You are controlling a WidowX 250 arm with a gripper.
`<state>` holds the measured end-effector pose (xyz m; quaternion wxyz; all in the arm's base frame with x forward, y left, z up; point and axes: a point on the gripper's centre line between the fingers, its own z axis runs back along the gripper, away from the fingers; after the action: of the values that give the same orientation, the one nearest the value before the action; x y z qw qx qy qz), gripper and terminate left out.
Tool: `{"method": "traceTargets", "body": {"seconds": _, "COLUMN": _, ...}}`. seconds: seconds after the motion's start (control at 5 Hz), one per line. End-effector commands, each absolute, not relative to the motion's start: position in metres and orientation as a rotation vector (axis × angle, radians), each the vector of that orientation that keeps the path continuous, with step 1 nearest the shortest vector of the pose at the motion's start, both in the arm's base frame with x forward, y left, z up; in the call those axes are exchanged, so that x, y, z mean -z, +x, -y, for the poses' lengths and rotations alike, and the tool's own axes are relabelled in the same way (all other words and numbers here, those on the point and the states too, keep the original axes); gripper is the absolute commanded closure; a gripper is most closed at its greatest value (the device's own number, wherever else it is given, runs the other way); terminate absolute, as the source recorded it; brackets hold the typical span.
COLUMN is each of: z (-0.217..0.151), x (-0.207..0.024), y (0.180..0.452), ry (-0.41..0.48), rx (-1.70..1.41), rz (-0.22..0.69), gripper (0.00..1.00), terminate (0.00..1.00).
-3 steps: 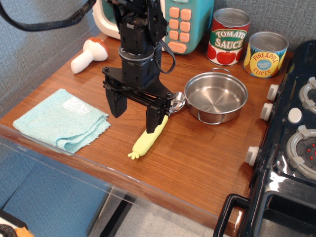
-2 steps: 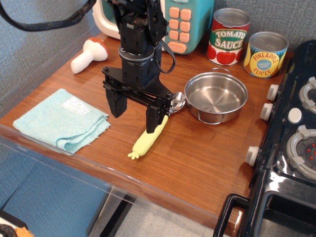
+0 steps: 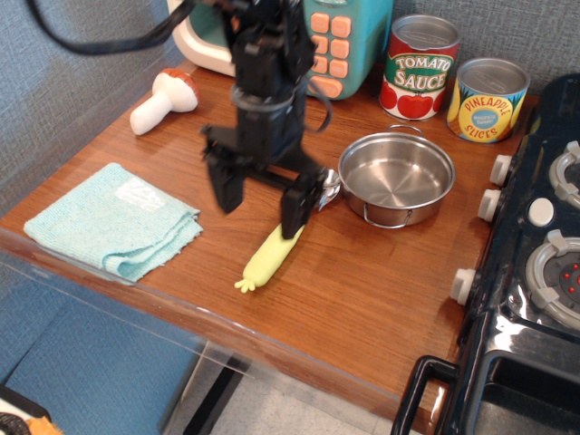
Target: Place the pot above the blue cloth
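Note:
The shiny steel pot (image 3: 397, 178) with wire loop handles stands empty on the wooden table, right of centre. The turquoise-blue cloth (image 3: 111, 218) lies folded at the table's left front. My black gripper (image 3: 261, 203) hangs open and empty between them, its fingers spread, just above the table. Its right finger (image 3: 294, 210) is close to the pot's left side, above the top of a spoon's yellow handle. The gripper holds nothing and looks slightly blurred.
A spoon with a yellow-green handle lies below the gripper. A toy mushroom (image 3: 161, 101) sits at back left, a toy microwave (image 3: 326, 36) behind the arm. A tomato sauce can (image 3: 419, 68) and a pineapple can (image 3: 488, 100) stand behind the pot. A toy stove (image 3: 535, 272) fills the right.
The gripper has moved a little to the right, toward the pot. It is still open. The pot, cloth and spoon have not moved.

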<state>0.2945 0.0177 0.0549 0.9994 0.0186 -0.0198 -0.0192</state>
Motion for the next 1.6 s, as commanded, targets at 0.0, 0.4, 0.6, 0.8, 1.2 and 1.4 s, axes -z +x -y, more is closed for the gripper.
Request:
{"method": "traceTargets", "body": {"seconds": 0.0, "z": -0.005, "x": -0.072, "y": 0.367, "ry": 0.001, "rx": 0.041, "rz": 0.141, "gripper": 0.0, "terminate": 0.0}}
{"method": "traceTargets", "body": {"seconds": 0.4, "z": 0.004, "x": -0.048, "y": 0.39, "ry": -0.016, "rx": 0.041, "rz": 0.127, "gripper": 0.0, "terminate": 0.0}}
{"method": "traceTargets", "body": {"seconds": 0.6, "z": 0.008, "x": -0.03, "y": 0.399, "ry": -0.011, "rx": 0.047, "rz": 0.106, "gripper": 0.0, "terminate": 0.0}}
{"method": "traceTargets", "body": {"seconds": 0.8, "z": 0.01, "x": -0.022, "y": 0.404, "ry": -0.016, "rx": 0.046, "rz": 0.1, "gripper": 0.0, "terminate": 0.0}}
{"method": "traceTargets", "body": {"seconds": 1.2, "z": 0.014, "x": -0.024, "y": 0.411, "ry": -0.017, "rx": 0.057, "rz": 0.116, "gripper": 0.0, "terminate": 0.0}}
{"method": "traceTargets", "body": {"seconds": 1.4, "z": 0.014, "x": -0.023, "y": 0.412, "ry": -0.037, "rx": 0.08, "rz": 0.132, "gripper": 1.0, "terminate": 0.0}}
